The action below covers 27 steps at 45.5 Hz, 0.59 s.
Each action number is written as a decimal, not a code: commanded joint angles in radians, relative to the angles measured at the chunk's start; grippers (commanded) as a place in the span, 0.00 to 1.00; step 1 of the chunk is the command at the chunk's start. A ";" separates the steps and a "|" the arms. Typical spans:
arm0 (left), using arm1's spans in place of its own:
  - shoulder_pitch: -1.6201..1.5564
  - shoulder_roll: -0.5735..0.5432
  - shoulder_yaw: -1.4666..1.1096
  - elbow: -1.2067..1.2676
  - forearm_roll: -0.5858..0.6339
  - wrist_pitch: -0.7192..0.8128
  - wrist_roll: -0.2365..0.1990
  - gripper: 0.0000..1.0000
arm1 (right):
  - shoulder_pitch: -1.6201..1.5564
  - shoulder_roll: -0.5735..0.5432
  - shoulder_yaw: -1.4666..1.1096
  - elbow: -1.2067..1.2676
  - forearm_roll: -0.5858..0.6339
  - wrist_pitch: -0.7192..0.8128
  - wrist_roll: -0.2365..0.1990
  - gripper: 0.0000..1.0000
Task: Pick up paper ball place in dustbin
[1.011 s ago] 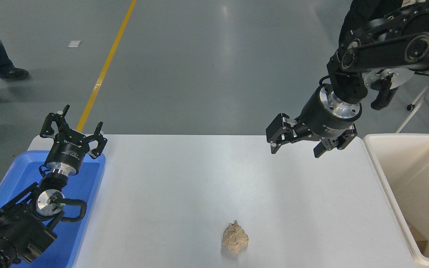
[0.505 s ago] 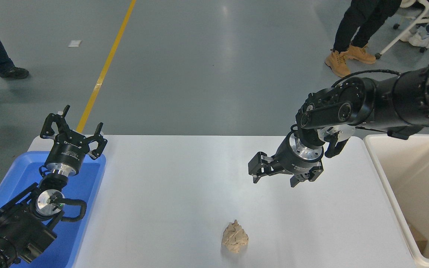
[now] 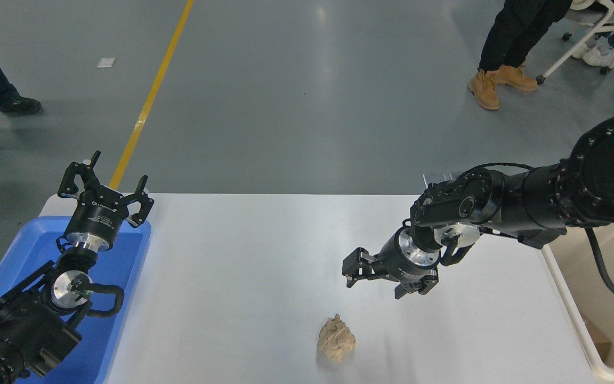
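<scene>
Now the right pincer (image 3: 373, 281) hangs wide open and empty, just beyond the paper ball (image 3: 337, 345) on the near tabletop (image 3: 243, 256), seemingly lined up to straddle it; the dustbin (image 3: 584, 330) waits right.

White lettering runs across the body of the parked left gripper (image 3: 105, 193) over the blue bin, but it is too small and blurred to read. No other text, label, number or sign is legible anywhere in the head view.
</scene>
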<state>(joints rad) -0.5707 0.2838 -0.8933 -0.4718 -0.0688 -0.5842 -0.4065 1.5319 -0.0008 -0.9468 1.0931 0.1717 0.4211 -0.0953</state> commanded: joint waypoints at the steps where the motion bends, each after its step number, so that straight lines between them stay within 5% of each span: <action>1: 0.000 0.000 -0.001 -0.001 0.001 0.000 0.000 0.99 | -0.085 0.001 0.034 -0.025 0.000 -0.013 0.000 1.00; 27: -0.001 0.000 0.001 -0.001 0.000 0.000 0.000 0.99 | -0.187 0.001 0.155 -0.087 0.000 -0.015 0.000 1.00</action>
<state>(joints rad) -0.5707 0.2838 -0.8936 -0.4720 -0.0685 -0.5846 -0.4065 1.3869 -0.0001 -0.8274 1.0334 0.1719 0.4076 -0.0951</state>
